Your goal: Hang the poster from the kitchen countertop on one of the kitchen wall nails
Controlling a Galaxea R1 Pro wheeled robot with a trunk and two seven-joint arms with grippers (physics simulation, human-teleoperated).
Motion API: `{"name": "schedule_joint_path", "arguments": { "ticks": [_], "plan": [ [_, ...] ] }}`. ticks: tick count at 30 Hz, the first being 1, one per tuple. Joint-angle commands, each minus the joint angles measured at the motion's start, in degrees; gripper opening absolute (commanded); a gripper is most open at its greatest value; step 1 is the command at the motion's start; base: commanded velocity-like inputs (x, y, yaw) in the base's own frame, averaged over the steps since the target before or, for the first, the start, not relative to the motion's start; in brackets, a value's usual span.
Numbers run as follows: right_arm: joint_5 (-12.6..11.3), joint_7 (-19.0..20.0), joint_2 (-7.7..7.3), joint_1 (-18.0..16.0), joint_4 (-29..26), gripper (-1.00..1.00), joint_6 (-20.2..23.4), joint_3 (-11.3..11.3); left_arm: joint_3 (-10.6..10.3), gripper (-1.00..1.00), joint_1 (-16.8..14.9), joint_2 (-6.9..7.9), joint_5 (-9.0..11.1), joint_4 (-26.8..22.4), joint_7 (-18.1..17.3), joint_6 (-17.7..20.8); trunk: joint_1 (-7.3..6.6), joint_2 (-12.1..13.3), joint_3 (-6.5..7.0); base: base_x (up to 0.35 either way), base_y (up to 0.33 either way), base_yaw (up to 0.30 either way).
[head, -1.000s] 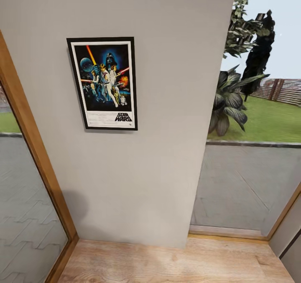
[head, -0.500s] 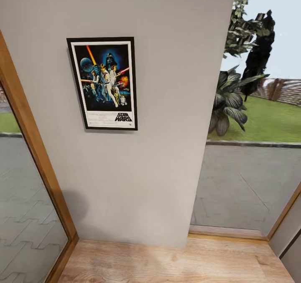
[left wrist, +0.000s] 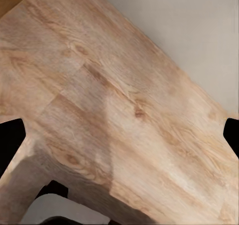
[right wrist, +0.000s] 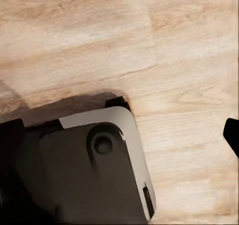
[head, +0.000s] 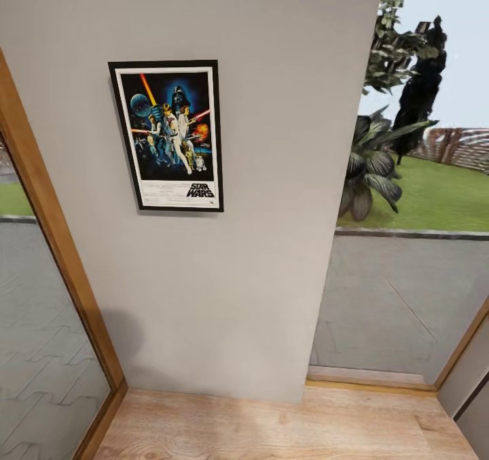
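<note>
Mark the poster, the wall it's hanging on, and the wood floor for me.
poster (head: 168, 136): head view, middle of the printed picture.
wall (head: 272, 174): head view, bare grey face right of the poster.
floor (head: 272, 426): head view, planks at the wall's foot.

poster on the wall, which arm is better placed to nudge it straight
Left, probably: the poster hangs left of centre in the head view, that arm's side, and the left wrist view takes in the wall. The right wrist view faces floor and the robot's base.
</note>
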Motion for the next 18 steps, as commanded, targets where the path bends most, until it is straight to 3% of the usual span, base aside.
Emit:
{"name": "schedule_joint_path", "arguments": {
  "ticks": [1,7,18],
  "plan": [
    [-0.6,-1.0,0.14,0.0,0.3,1.0,-0.1,0.0,0.5,1.0,0.0,-0.19,-0.2,0.1,1.0,-0.1,0.03,-0.1,-0.06,0.0,0.0,0.0],
    [-0.7,-4.7,0.63,0.0,1.0,1.0,-0.1,0.0,0.5,1.0,0.0,-1.26,-0.2,0.1,4.6,-0.1,0.03,-0.1,-0.06,0.0,0.0,0.0],
    [-0.7,-5.9,0.8,0.0,1.2,1.0,-0.1,0.0,0.6,1.0,0.0,-1.95,-0.2,0.1,5.8,-0.1,0.03,-0.1,-0.06,0.0,0.0,0.0]
  ]
}}
